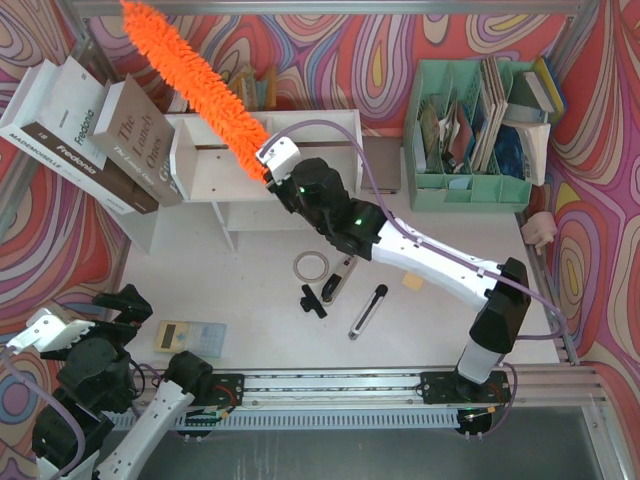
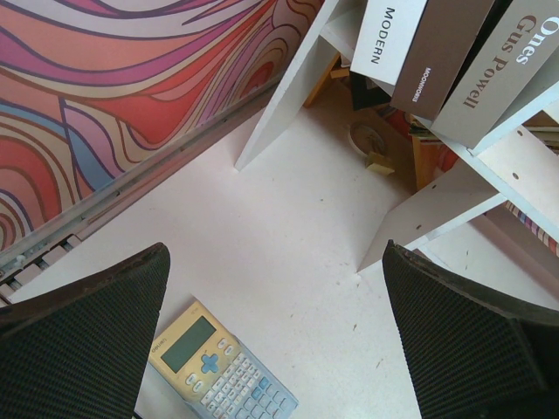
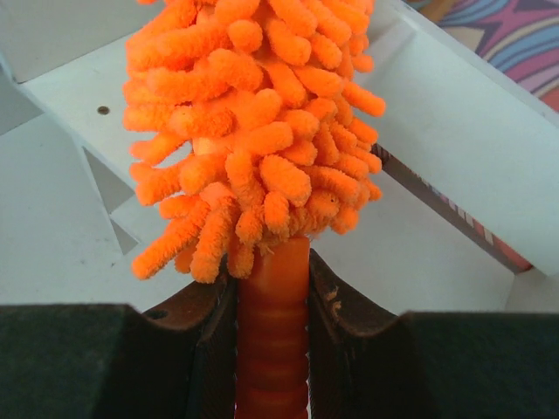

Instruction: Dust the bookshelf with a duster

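- Top view: the right end effector (image 1: 266,168) is clamped on the handle of the duster (image 1: 195,75). Its arm stretches diagonally up-left from its base at the lower right, over the counter (image 1: 440,320), to the front of the bookshelf (image 1: 205,160).
- The duster slants up-left across the bookshelf's top, beside the leaning books (image 1: 95,130). Its tip meets the upper edge of the view. Whether the fluff touches the top board cannot be told.
- The left end effector (image 1: 118,305) sits folded back at the lower left, near a calculator (image 1: 190,338). Its arm is partly cut off.
- Left wrist view: the left end effector (image 2: 272,253) has its jaws spread wide and holds nothing, above the counter (image 2: 262,218) and the calculator (image 2: 218,367). The bookshelf (image 2: 437,201) and books (image 2: 419,52) lie ahead, cropped at the top.
- Right wrist view: the right end effector (image 3: 272,349) pinches the ribbed orange handle. The duster's (image 3: 253,131) fluffy head hides part of the bookshelf (image 3: 454,122).
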### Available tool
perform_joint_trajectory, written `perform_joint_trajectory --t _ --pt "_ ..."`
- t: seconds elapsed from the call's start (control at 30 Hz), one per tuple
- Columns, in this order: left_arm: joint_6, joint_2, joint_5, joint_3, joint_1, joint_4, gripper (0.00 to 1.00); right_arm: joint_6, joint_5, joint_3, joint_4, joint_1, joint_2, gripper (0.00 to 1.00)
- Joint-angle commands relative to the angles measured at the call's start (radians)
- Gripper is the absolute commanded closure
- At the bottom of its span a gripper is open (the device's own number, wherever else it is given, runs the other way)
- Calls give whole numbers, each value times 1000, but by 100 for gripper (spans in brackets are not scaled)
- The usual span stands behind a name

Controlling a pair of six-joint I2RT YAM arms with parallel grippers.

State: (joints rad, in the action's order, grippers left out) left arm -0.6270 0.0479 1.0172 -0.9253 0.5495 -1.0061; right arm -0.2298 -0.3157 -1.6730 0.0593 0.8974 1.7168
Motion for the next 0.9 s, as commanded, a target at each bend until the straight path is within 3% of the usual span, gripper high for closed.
perform_joint_trajectory --t 0.0,0.43,0.87 --pt "16 -6 -7 10 -3 9 2 110 -13 -31 -43 -6 -28 100" --pt "15 -4 -6 11 -3 9 2 274 -52 245 -193 188 -249 100" --pt "13 2 -6 10 -2 6 2 554 9 436 -262 255 -288 100"
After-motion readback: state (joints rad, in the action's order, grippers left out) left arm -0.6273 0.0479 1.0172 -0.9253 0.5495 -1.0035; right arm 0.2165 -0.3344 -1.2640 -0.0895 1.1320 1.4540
